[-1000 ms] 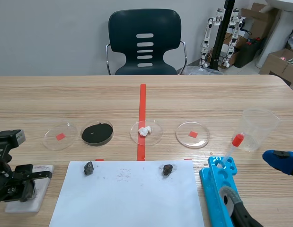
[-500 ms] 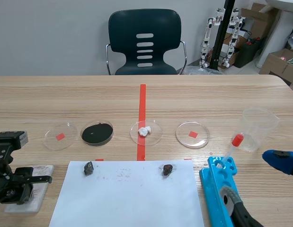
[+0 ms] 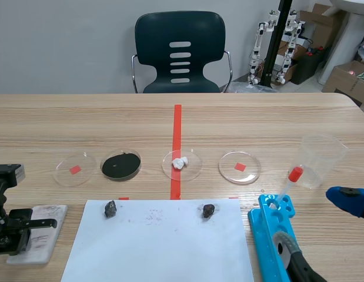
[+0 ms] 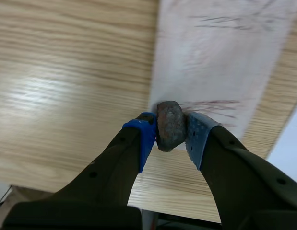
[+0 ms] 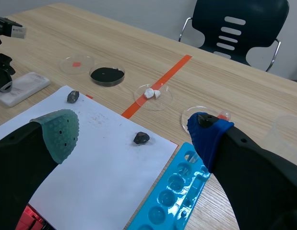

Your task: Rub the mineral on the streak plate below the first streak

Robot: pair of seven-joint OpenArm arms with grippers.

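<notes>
The left claw (image 4: 171,138) is pinching a dark brownish mineral (image 4: 170,120) between its blue pads. It is pressing the mineral against the white streak plate (image 4: 220,57) near one edge, where a reddish-brown streak (image 4: 210,103) is running off beside it. Darker streaks (image 4: 230,21) are showing at the plate's far end. In the scene view the plate is lying at 9 o'clock from the white paper sheet (image 3: 158,241) on the worktop (image 3: 229,123). The right claw (image 5: 133,128) is hanging spread wide, gripping nothing, at 3 o'clock from the sheet.

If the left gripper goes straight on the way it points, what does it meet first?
The white plate; the stone in the left gripper seems to touch it or sit just above it.
</notes>
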